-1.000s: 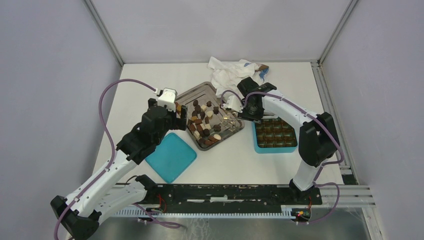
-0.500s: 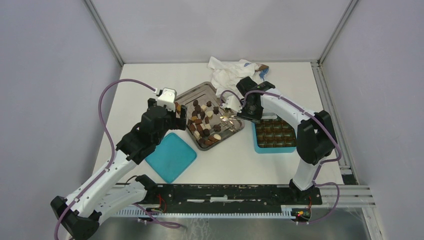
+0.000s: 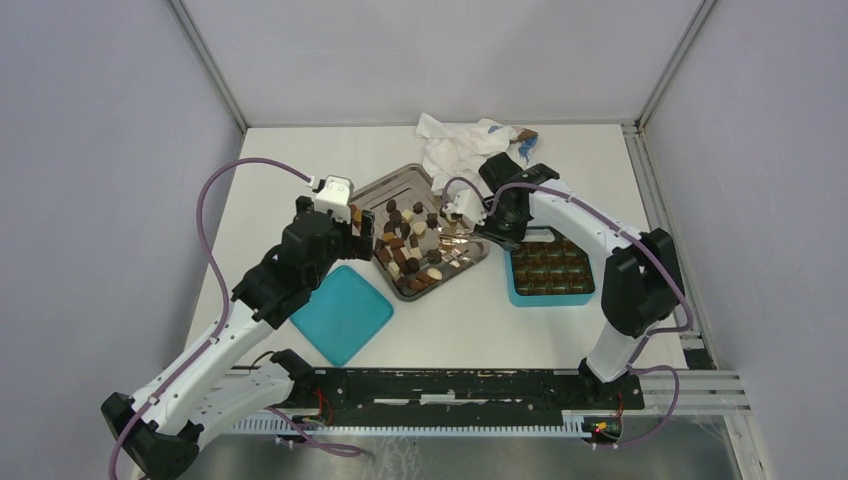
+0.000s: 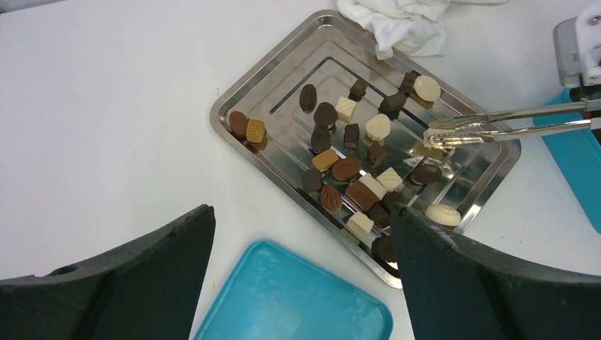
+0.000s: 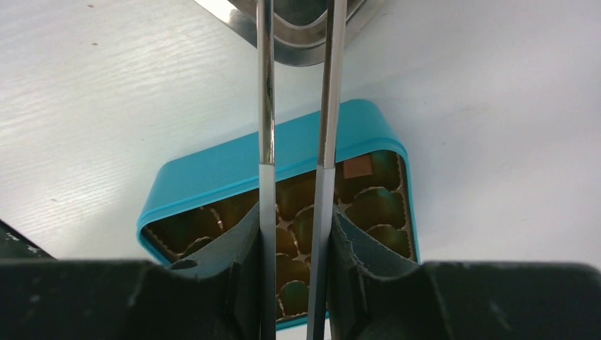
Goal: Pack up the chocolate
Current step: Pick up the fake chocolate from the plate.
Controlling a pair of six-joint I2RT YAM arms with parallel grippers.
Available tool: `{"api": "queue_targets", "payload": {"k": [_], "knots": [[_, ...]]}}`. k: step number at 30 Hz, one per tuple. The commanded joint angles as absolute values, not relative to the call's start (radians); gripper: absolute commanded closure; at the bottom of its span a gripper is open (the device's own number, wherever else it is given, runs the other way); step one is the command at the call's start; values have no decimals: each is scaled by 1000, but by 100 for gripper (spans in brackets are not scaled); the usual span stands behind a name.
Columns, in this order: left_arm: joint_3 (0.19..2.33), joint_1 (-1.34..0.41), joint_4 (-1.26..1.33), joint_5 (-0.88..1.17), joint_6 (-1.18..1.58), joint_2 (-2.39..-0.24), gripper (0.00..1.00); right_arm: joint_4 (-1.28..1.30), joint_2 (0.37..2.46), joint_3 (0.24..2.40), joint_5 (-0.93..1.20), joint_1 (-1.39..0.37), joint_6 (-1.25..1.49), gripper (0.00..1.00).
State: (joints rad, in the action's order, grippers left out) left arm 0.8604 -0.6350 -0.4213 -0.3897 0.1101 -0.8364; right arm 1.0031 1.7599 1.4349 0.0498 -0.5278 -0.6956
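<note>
Several small chocolates [image 3: 405, 250], dark brown, light brown and cream, lie in a metal tray [image 3: 408, 170]; they also show in the left wrist view [image 4: 347, 168]. My right gripper [image 3: 480, 220] is shut on metal tongs [image 3: 455, 230]. The tongs' tips [image 4: 432, 138] hover slightly apart over the tray's right part, with a cream piece seen between them. In the right wrist view the tongs [image 5: 266, 106] run between my right gripper's jaws [image 5: 296, 234], above the teal box [image 5: 212, 177]. My left gripper [image 4: 298, 283] is open and empty above the tray's near-left edge.
The teal box [image 3: 550, 268] with brown compartments stands right of the tray [image 4: 264, 71]. Its flat teal lid [image 3: 343, 313] lies near-left of the tray, under my left gripper [image 3: 350, 232]. A white cloth [image 3: 460, 145] with blue marks lies behind the tray.
My right gripper and the tongs have shifted a little over the right part of the tray. The left arm has not moved.
</note>
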Motion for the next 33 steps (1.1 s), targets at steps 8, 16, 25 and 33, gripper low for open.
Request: {"api": "queue_targets", "payload": {"k": [8,16,25,33], "knots": [[857,-623,-389,-383,60,-817,2,958,1495,1302,301,-408,-667,99],[857,-617,-388,-374,61,-832,2,910,1255,1119,453,-150,-682,98],[859,-616,-388,-356,63,-845,2,975,1147,1012,492,121,-797,97],[859,-614,-388,-355,63,-847,2,999,1155,977,474,257,-886,95]]}}
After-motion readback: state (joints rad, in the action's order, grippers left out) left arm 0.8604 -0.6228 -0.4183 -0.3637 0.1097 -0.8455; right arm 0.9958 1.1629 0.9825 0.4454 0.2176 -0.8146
